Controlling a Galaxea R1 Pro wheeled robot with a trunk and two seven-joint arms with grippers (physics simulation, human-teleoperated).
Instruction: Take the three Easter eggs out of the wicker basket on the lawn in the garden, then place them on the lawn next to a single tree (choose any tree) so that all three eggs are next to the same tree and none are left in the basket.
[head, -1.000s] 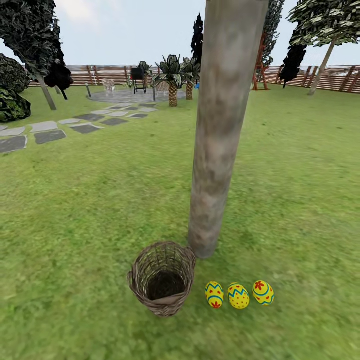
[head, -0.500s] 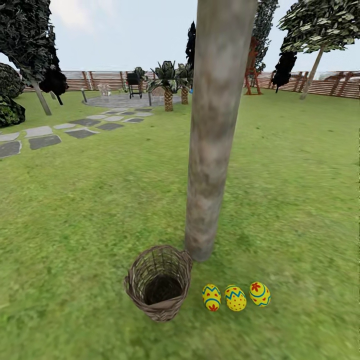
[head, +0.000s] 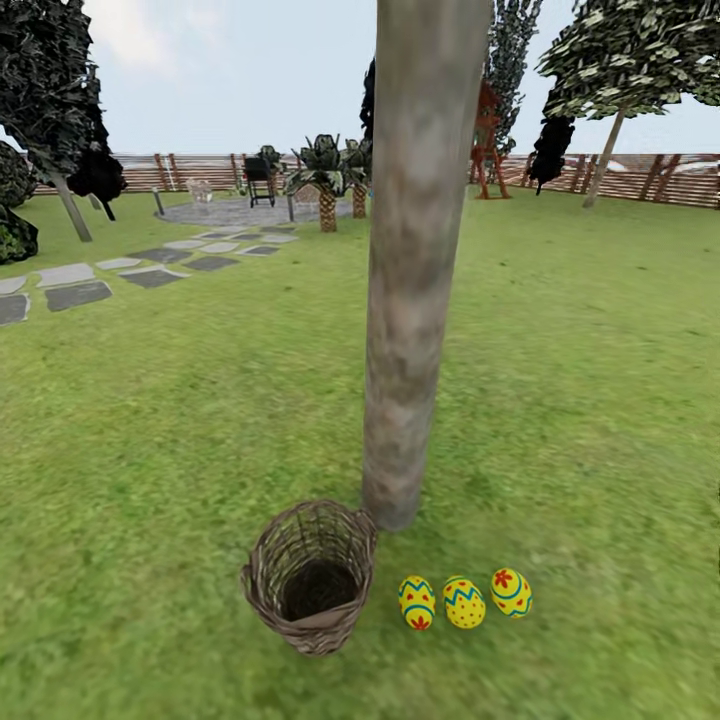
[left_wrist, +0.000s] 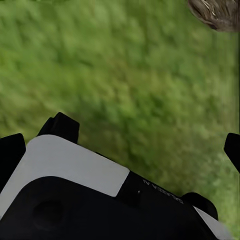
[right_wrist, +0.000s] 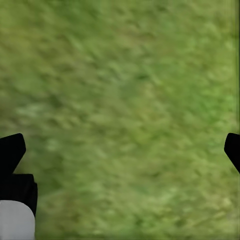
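easter eggs (head: 464, 601) beside tree (head: 415, 300), right tool (right_wrist: 120, 150) over lawn (right_wrist: 130, 90)

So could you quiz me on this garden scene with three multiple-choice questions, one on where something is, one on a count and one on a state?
1. Where do the eggs lie?
A. in the basket
B. on the lawn by the tree
C. on the stone slabs

2. How many eggs show?
A. two
B. three
C. five

3. What state is the basket in?
A. upright and empty
B. tipped over
C. full of eggs

Answers:
1 B: the eggs sit in a row on the lawn near the foot of the tree.
2 B: three painted yellow eggs lie side by side.
3 A: the basket stands upright and its dark inside holds nothing.
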